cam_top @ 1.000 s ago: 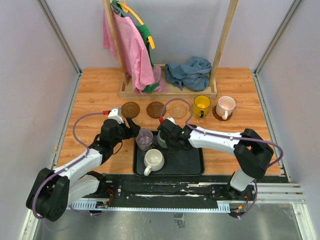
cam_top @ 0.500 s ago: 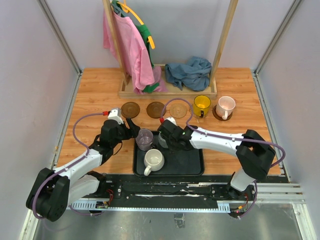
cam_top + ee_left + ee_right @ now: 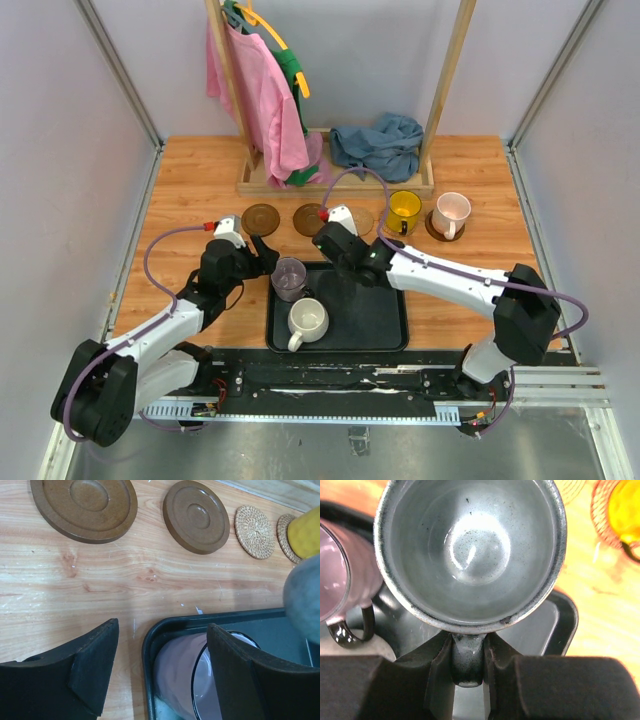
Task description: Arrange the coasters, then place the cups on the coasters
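Fingers of my right gripper (image 3: pixel 467 665) pinch the grey-blue mug (image 3: pixel 470 550) by its handle, arm stretched forward and left, holding it upright over the black tray (image 3: pixel 562 625), while my left gripper (image 3: pixel 162 665) hangs wide open at the purple mug (image 3: pixel 290 277).

- Top view: bright, even overhead light, with soft, short shadows on the table (image 3: pixel 180 180).
- Right wrist view: the grey-blue mug (image 3: pixel 470 550) is close and sharp, with glare on its base; the yellow mug (image 3: pixel 625 510) is blurred.
- Left wrist view: the wood grain is crisp, the right edge blurred.

Black tray (image 3: pixel 368 320), wooden rack (image 3: pixel 370 187), pink shirt (image 3: pixel 255 100), crumpled blue cloth (image 3: pixel 380 145)
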You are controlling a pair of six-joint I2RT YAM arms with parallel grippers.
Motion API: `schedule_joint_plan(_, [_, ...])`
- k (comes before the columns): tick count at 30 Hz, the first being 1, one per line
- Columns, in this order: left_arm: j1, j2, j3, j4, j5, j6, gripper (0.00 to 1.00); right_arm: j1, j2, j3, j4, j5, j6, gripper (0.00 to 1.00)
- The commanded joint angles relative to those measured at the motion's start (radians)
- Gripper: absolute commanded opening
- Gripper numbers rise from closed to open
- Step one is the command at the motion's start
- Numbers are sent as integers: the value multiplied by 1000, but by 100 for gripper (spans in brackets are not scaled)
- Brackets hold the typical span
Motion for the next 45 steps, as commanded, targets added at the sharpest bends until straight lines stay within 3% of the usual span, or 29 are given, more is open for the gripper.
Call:
schedule_joint_plan(1, [-7,-7,-4,17,-19,17,75,-16,13,81,91,149,-58,1])
schedule_joint_plan(17, [-7,10,6,22,-20,30,75,-269,225,230,195,50,-69,1])
schedule_joint_plan(45, [-8,11,3,6,-17,35,75,-352,308,224,238,-51,-29,1])
